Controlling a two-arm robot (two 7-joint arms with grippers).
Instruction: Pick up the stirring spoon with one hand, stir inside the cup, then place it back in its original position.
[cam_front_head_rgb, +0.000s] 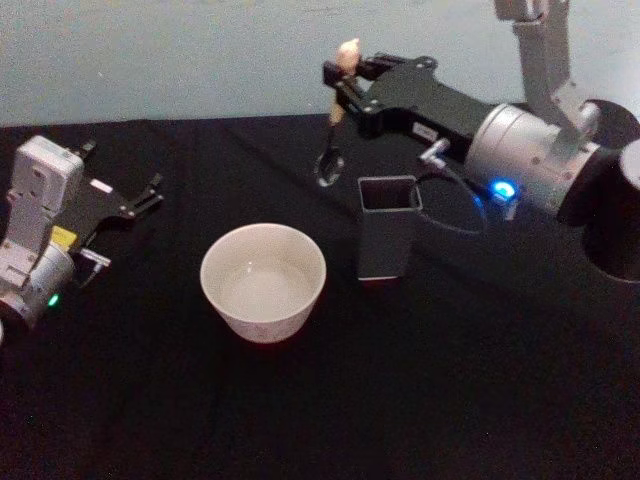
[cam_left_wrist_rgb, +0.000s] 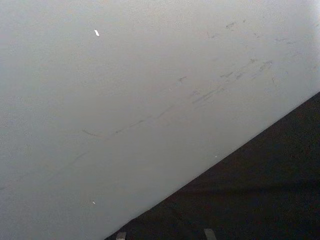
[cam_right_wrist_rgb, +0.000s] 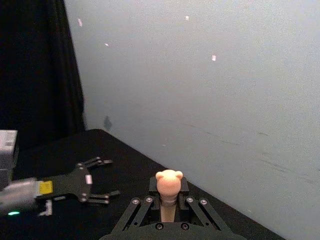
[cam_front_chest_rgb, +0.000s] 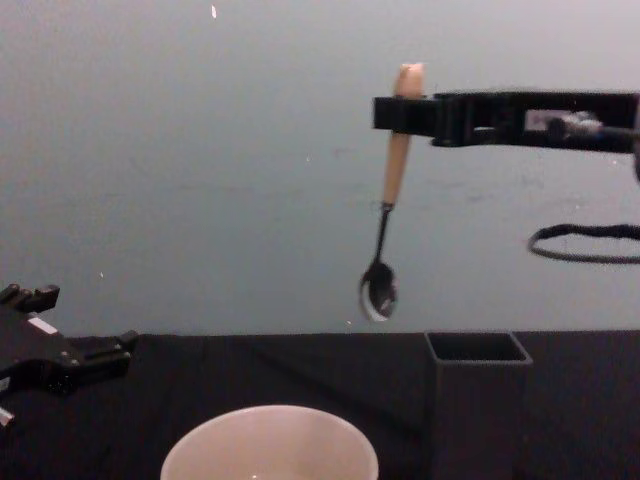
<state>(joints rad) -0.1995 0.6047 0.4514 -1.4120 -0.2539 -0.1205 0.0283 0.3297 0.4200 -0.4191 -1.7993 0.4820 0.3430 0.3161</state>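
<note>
The stirring spoon (cam_front_chest_rgb: 393, 175), clenched by its handle top in the right pincer (cam_front_chest_rgb: 400, 112), dangles tilted in the air near the holder (cam_front_head_rgb: 388, 250) and could swing against the rim of the cup (cam_front_head_rgb: 265, 320) when lowered; the left pincer (cam_front_head_rgb: 155, 192) rests released far left.

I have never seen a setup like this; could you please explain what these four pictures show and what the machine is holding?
It is a robot with two arms, each ending in a black gripper. One picture looks down from its head, one looks across the table from its chest, and two come from cameras on its wrists. On the black table stand a cream-white cup and, to its right, a dark square holder. The right gripper is shut on the stirring spoon, holding it by its cream handle in the air, bowl hanging down, in neither cup nor holder. The left gripper sits idle at the left, open. The left wrist camera sees mostly the pale wall.
</note>
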